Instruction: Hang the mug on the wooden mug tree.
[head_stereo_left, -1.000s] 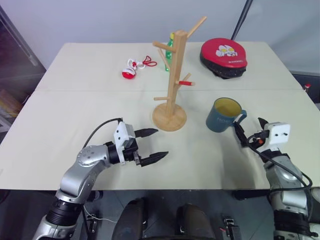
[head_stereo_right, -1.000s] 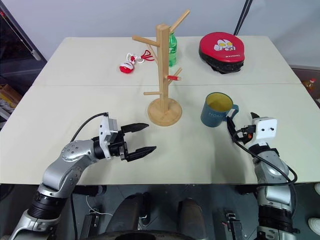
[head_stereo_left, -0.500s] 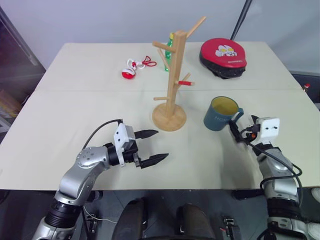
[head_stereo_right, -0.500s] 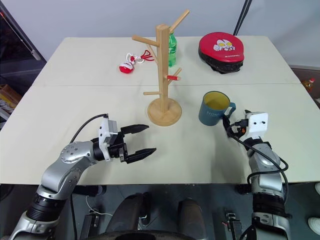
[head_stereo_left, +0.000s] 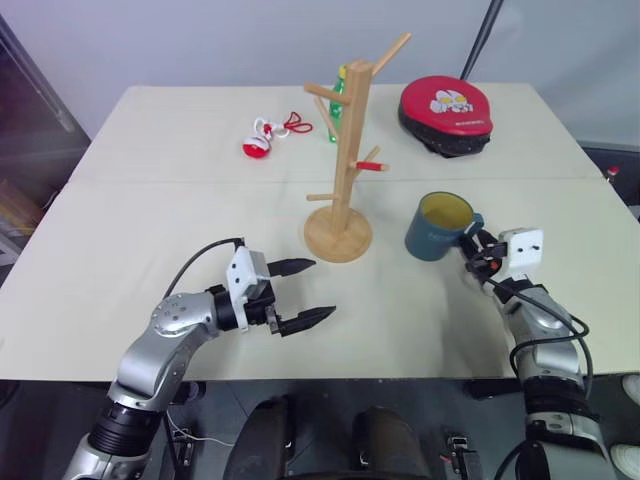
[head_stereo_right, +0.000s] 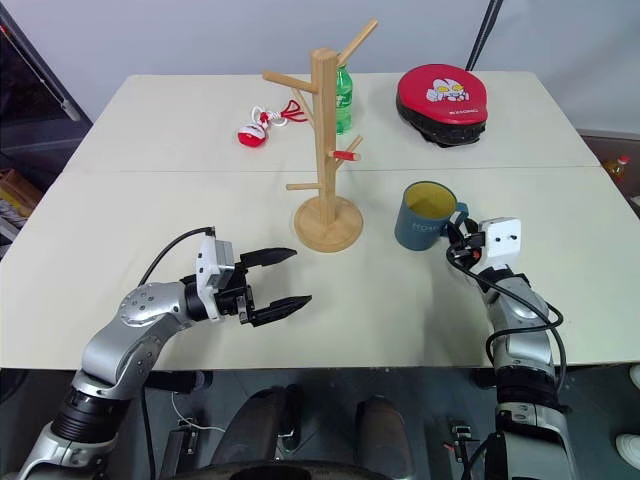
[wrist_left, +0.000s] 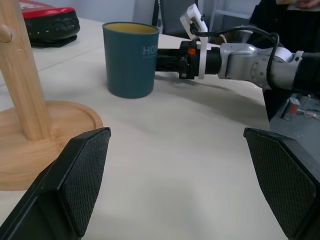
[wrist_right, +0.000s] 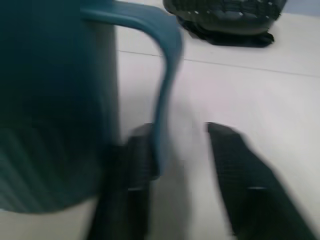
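The blue-grey mug with a yellow inside stands upright on the table, right of the wooden mug tree. The tree's round base rests at mid-table, and one peg is red-tipped. My right gripper is level at the mug's handle. In the right wrist view its fingers stand apart on either side of the handle, with a gap on one side. My left gripper hovers open and empty over the near table, pointing toward the mug.
A green bottle stands just behind the tree. A red and black round pad lies at the back right. A small red and white item with a cord lies at the back left. The table's front edge runs near both arms.
My right gripper has moved forward up to the mug's handle, its fingers now straddling it. The left arm has stayed still.
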